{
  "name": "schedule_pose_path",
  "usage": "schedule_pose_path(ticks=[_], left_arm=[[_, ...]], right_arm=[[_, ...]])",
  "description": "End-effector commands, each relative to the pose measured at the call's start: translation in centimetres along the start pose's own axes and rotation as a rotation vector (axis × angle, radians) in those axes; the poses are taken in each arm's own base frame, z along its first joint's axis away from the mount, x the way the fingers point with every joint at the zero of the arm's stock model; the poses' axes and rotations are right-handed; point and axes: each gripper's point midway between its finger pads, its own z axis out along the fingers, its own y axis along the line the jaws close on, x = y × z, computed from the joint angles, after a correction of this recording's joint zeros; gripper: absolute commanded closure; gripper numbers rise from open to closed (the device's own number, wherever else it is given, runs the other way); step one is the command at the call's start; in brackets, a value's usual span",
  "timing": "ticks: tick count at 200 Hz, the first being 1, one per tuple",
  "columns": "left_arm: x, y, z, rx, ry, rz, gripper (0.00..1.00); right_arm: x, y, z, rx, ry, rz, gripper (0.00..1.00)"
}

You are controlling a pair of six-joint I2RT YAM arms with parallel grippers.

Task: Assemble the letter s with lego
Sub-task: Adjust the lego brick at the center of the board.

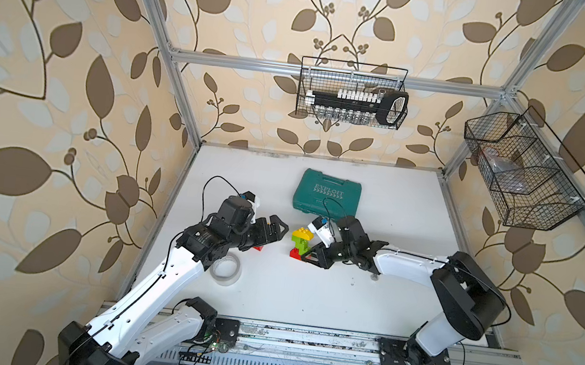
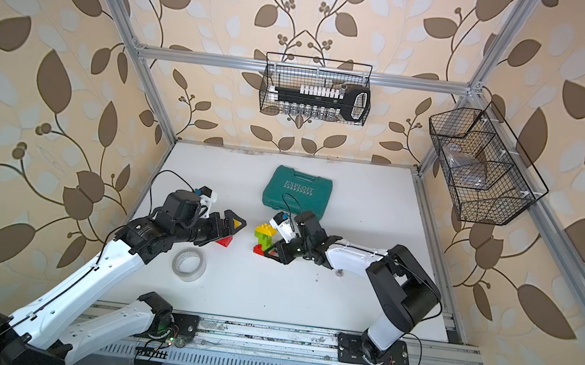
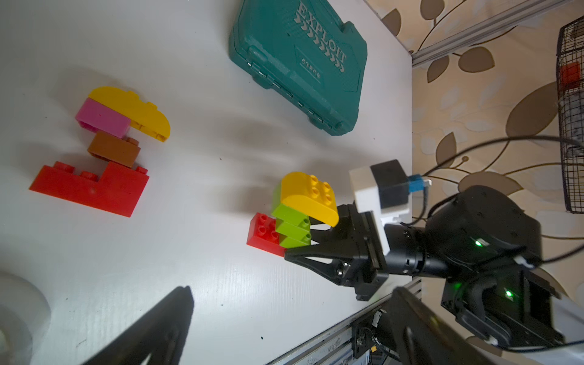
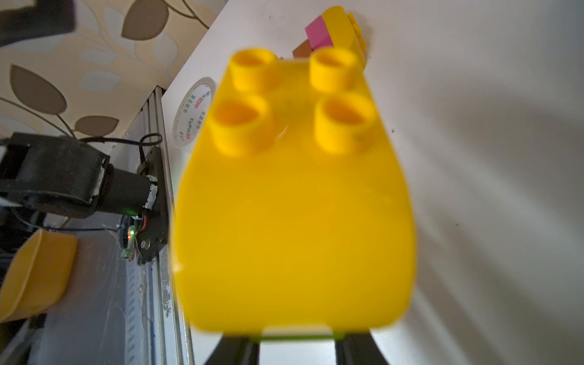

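Top view, left to right. The left gripper [image 1: 277, 233], jaws spread and empty, hangs over a flat stack [image 3: 104, 148] of yellow, pink, brown and red bricks lying on the table [image 1: 308, 297]. Just right of it stands an upright stack [image 1: 301, 243]: red base, green bricks [image 3: 289, 218], wide yellow cap [image 3: 311, 199]. The right gripper [image 3: 298, 235] is clamped on the green bricks. Risk: the grip sits below the cap, so a lift or tilt may split a joint or topple the stack. Misaligned joining would spoil the S.

White arms [image 1: 152, 283], black joints [image 1: 202, 237] (thin black cables [image 1: 203, 195]).
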Motion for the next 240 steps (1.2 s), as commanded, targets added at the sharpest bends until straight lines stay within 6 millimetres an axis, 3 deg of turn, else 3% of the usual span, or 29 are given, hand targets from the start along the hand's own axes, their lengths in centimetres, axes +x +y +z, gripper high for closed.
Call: schedule_pose_path(ticks=[1, 35, 114, 176, 240], left_arm=[[-0.9, -0.2, -1.5, -0.015, -0.050, 0.036, 0.01], [-0.8, -0.1, -1.9, -0.013, -0.058, 0.033, 0.01], [-0.8, 0.0, -1.7, -0.014, -0.058, 0.031, 0.01], [-0.9, 0.1, -1.4, -0.021, -0.056, 0.031, 0.01], [-1.0, 0.0, -1.4, -0.024, -0.055, 0.034, 0.01]], right_arm=[[1.0, 1.7, 0.5, -0.098, 0.110, 0.176, 0.80], [0.4, 1.7, 1.5, -0.137, 0.158, 0.262, 0.81], [0.8, -2.7, 3.7, -0.119, 0.196, 0.475, 0.77], [1.2, -5.4, 3.6, -0.053, 0.148, 0.543, 0.64], [0.7, -6.3, 2.9, -0.018, 0.112, 0.550, 0.51]])
